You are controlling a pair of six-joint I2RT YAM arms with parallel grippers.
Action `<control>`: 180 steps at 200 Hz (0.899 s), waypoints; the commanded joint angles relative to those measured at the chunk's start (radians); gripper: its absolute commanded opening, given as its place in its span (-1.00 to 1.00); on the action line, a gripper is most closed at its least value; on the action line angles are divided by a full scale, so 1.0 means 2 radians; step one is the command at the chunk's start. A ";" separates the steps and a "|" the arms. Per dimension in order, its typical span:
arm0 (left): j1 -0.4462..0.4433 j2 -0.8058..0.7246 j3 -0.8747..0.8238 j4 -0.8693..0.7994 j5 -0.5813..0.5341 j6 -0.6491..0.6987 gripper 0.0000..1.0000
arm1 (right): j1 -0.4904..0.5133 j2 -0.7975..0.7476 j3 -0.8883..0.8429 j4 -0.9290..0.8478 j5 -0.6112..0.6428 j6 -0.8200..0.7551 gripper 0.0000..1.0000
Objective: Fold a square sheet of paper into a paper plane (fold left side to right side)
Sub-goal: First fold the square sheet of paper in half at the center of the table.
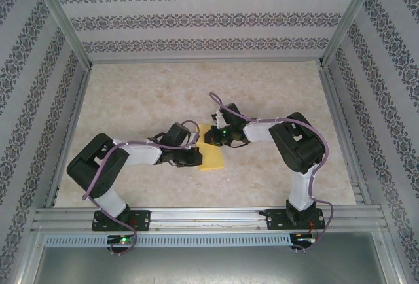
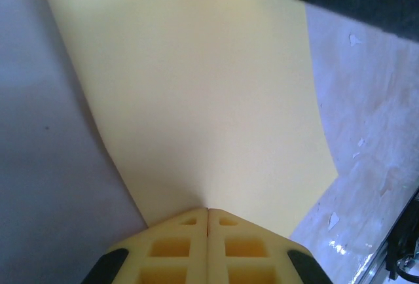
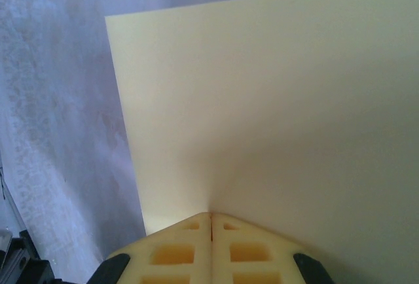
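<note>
The square sheet of paper (image 1: 213,156) is plain yellow and lies on the table between the two arms as a narrow upright strip. My left gripper (image 1: 196,158) meets it from the left, and my right gripper (image 1: 213,137) reaches its top end from the right. In the left wrist view the left gripper (image 2: 208,209) is shut, its tips touching the sheet (image 2: 209,88), whose right edge bows. The right gripper (image 3: 211,214) is also shut, tips down on the paper (image 3: 275,101) near its left edge. No paper shows between either pair of fingers.
The marbled beige tabletop (image 1: 144,94) stretches around the sheet. Patterned walls (image 1: 196,19) with metal posts enclose the back and sides. An aluminium rail (image 1: 209,218) carrying the arm bases runs along the near edge.
</note>
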 commanded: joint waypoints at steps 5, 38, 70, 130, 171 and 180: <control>-0.019 -0.013 -0.023 -0.059 0.002 0.005 -1.00 | -0.001 0.036 -0.026 -0.061 0.046 -0.012 -1.00; -0.028 -0.023 -0.035 -0.067 -0.001 0.001 -1.00 | -0.001 0.036 -0.026 -0.061 0.045 -0.013 -1.00; -0.035 -0.029 -0.046 -0.066 -0.004 -0.008 -1.00 | -0.001 0.035 -0.027 -0.062 0.045 -0.015 -1.00; -0.034 -0.072 -0.030 -0.092 -0.003 -0.005 -1.00 | 0.000 0.032 -0.027 -0.060 0.041 -0.017 -1.00; 0.005 -0.106 0.003 -0.110 -0.006 0.004 -1.00 | 0.001 0.027 -0.030 -0.058 0.041 -0.016 -1.00; 0.016 -0.101 0.009 -0.104 -0.006 0.005 -1.00 | 0.002 0.027 -0.029 -0.058 0.041 -0.016 -1.00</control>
